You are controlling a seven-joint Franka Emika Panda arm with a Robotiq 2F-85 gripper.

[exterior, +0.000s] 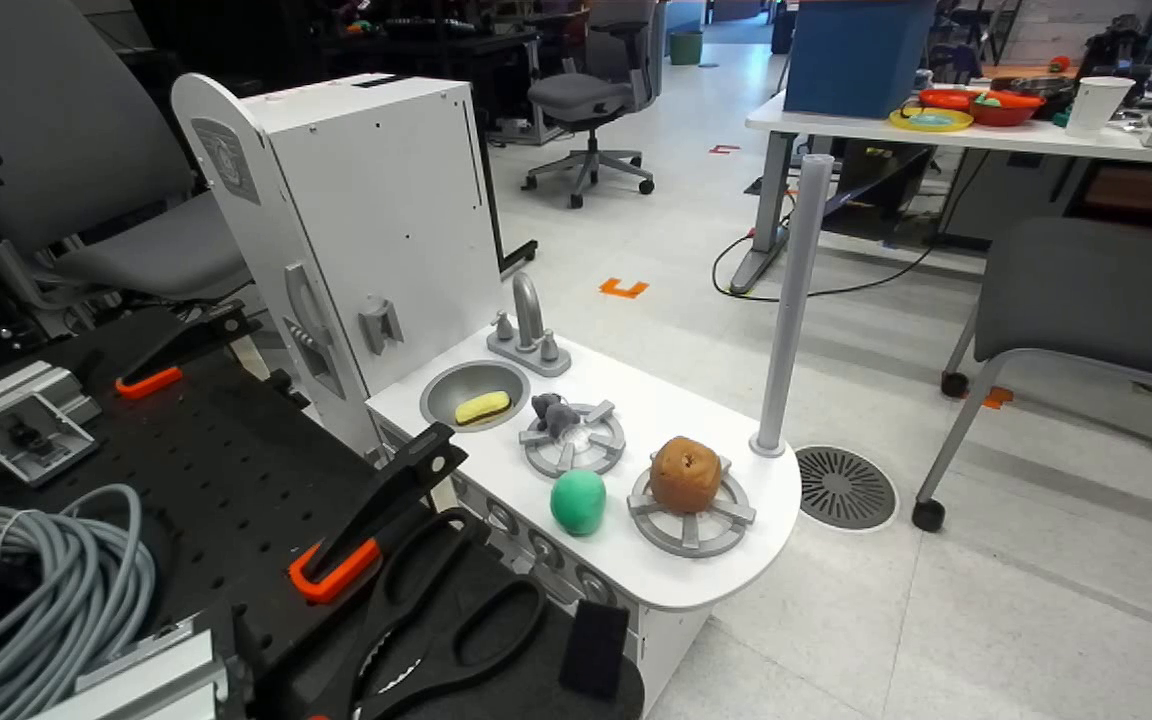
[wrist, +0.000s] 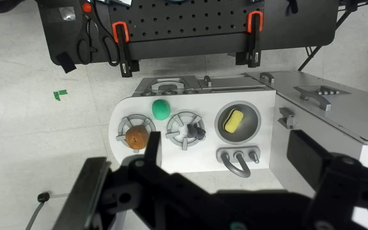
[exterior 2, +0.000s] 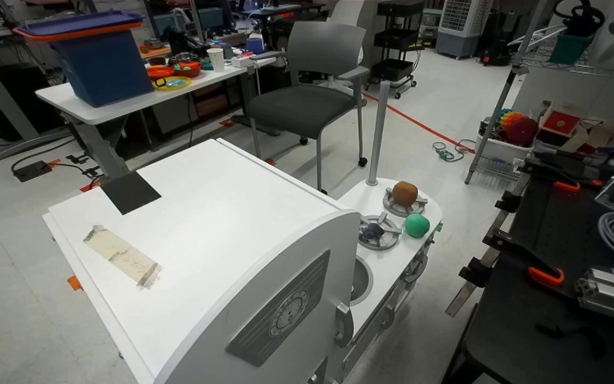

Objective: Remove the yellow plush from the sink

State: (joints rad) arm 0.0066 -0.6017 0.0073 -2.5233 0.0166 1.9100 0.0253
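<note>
The yellow plush (exterior: pixel 482 407), with a dark stripe along its side, lies in the round grey sink (exterior: pixel 463 381). It also shows in the wrist view (wrist: pixel 234 121), tilted toward one side of the sink (wrist: pixel 250 123). In an exterior view the fridge block hides most of the sink (exterior 2: pixel 362 278) and all of the plush. My gripper (wrist: pixel 227 140) is open and empty in the wrist view, its fingers wide apart. It appears high above the toy kitchen, not touching anything. The gripper is out of view in both exterior views.
The grey faucet (wrist: pixel 238 156) stands beside the sink. The tall white fridge block (wrist: pixel 315 108) rises next to it. A dark grey plush (wrist: pixel 196 131), a green ball-like plush (wrist: pixel 161 109) and a brown plush (wrist: pixel 137 137) sit on the counter and burners. A grey post (exterior: pixel 796 300) stands at the counter's end.
</note>
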